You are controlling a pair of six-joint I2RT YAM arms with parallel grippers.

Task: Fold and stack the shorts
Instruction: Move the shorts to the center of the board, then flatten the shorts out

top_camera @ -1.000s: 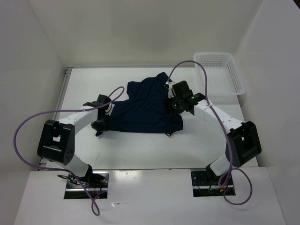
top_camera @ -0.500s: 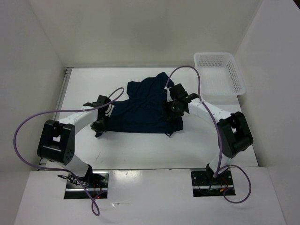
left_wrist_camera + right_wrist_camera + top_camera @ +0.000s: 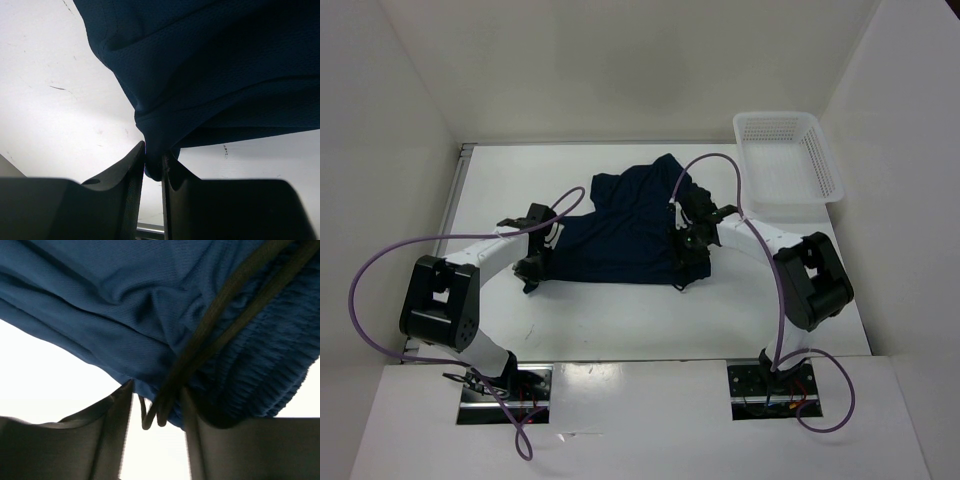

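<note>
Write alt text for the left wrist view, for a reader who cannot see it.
The left gripper pinches a bunched fold of the dark navy shorts between its two black fingers. The fabric fans out toward the top of the picture, over the white table.

Bare table surrounds the shorts; basket stands far right.
</note>
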